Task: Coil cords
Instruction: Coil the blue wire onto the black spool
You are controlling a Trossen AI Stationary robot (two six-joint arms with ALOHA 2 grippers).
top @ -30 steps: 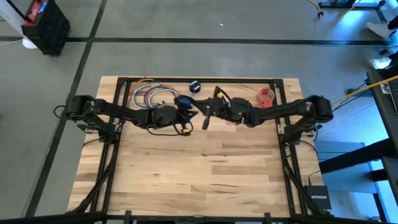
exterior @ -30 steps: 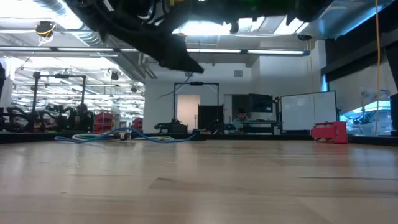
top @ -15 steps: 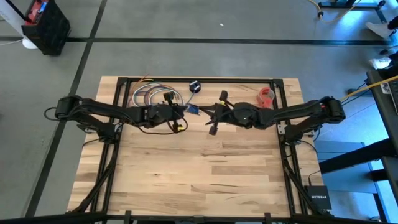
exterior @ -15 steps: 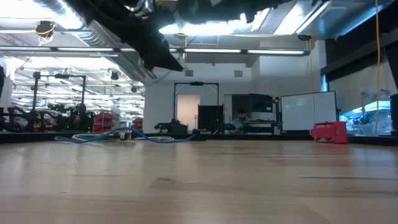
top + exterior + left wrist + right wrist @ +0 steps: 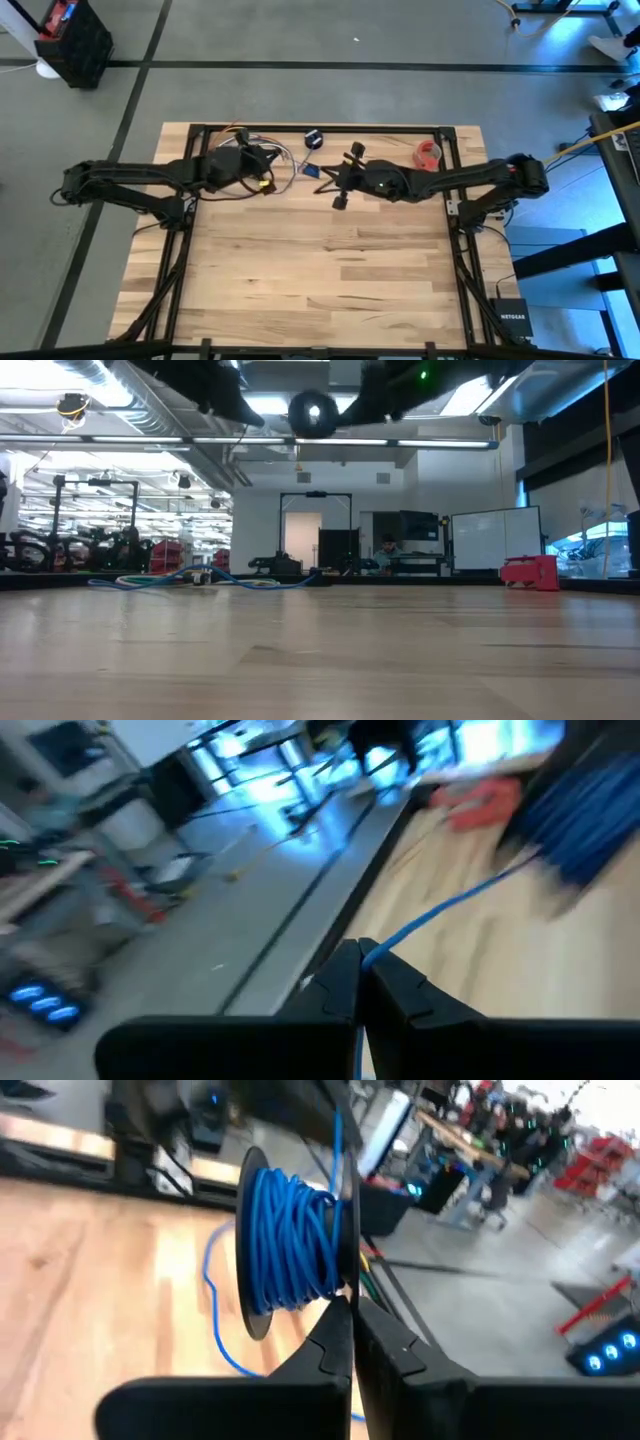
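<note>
**Blue cord on a black spool, held aloft between both tools**

The cord [image 5: 295,1240] is thin and bright blue, far thinner than the arms. Most of it is wound in tight turns round a small black spool [image 5: 250,1200] with round flanges. A loose length leaves the coil and runs off to the other arm.

The right tool [image 5: 350,1305] is clenched on the edge of the spool, its two dark fingers meeting at the flange. The left tool [image 5: 360,955] is clenched on the free run of cord [image 5: 440,915], which comes out from between its fingertips and leads away to the spool, seen there only as a blue blur.

From overhead, the spool [image 5: 311,172] shows as a small blue patch over the back middle of the bench [image 5: 330,270]. The right tool [image 5: 326,178] is at it, and the left tool [image 5: 266,168] is off to its left. The cord between them is too fine to trace there. That view also shows a bundle of multicoloured cables [image 5: 232,152] partly under the left arm, and a red object [image 5: 428,153] at the back right.

The level view adds height: the spool [image 5: 313,412] appears end-on as a dark disc well above the bench top, touching nothing below. The cable bundle [image 5: 190,578] and red object [image 5: 528,572] lie on the far edge.
</note>
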